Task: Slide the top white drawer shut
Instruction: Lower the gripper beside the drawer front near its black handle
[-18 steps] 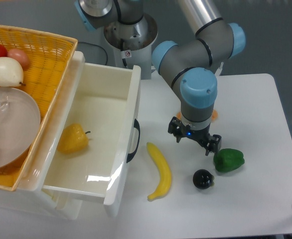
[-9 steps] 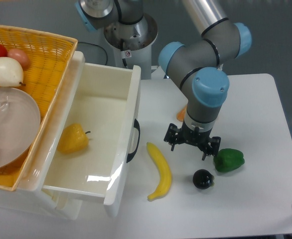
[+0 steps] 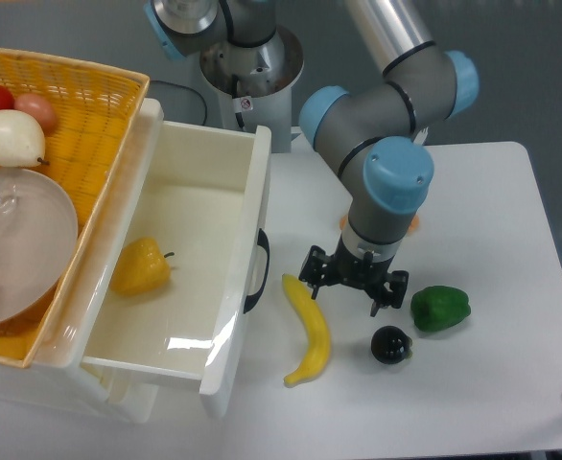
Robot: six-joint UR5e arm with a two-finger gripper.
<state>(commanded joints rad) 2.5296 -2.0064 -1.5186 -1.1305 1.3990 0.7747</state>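
The top white drawer (image 3: 247, 240) stands pulled far out to the right, with a black arched handle (image 3: 258, 271) on its front. A yellow bell pepper (image 3: 139, 267) lies inside it. My gripper (image 3: 352, 283) is open and empty, pointing down over the table to the right of the drawer front. It hangs to the right of the upper end of a banana (image 3: 310, 329), apart from the handle.
A green pepper (image 3: 440, 309) and a dark round fruit (image 3: 391, 344) lie right of the gripper. A yellow wicker basket (image 3: 89, 125) with fruit and a clear bowl (image 3: 17, 244) sits on top of the drawer unit. The robot base (image 3: 252, 77) is behind.
The gripper has moved left and slightly down, from beside the green pepper toward the banana and the drawer front. Its jaws stay open. The drawer has not moved.
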